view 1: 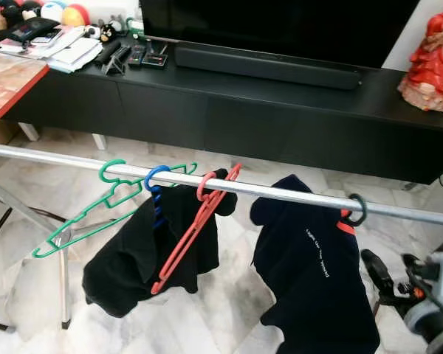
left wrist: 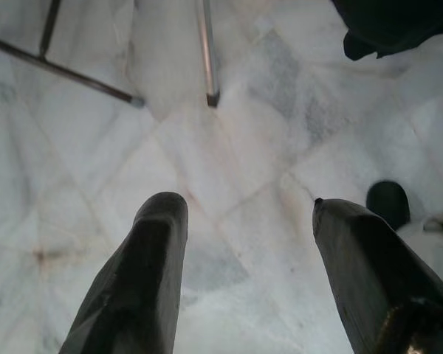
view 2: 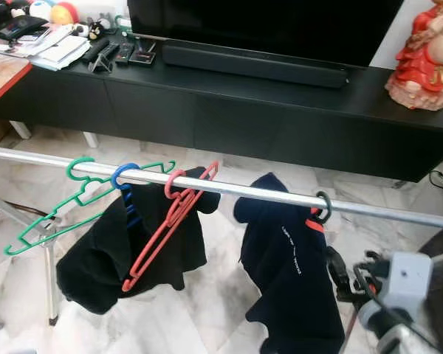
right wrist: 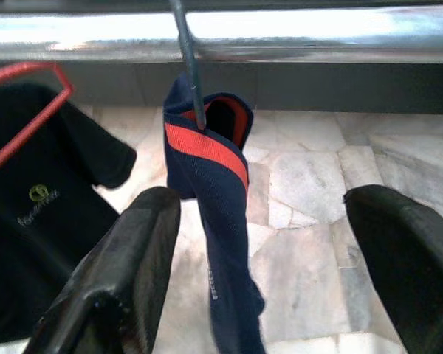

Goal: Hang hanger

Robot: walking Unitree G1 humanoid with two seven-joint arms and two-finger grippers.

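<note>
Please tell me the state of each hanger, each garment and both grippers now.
green hanger: hooked on rail, empty
red hanger: hooked, tilted, empty
black shirt: hanging on blue hanger
navy shirt: hanging by dark hook
right gripper: open, beside navy shirt
left gripper: open, over floor

The rail was shiny silver. On it hung a green hanger, a blue hanger & a red hanger. One shirt was black w/ a small yellow-green logo. The other shirt was dark navy w/ tiny white words & a red-orange band at the neck, on a dark grey hook. The floor was white marble w/ grey veins. The TV cabinet was black. A statue was red.
</note>
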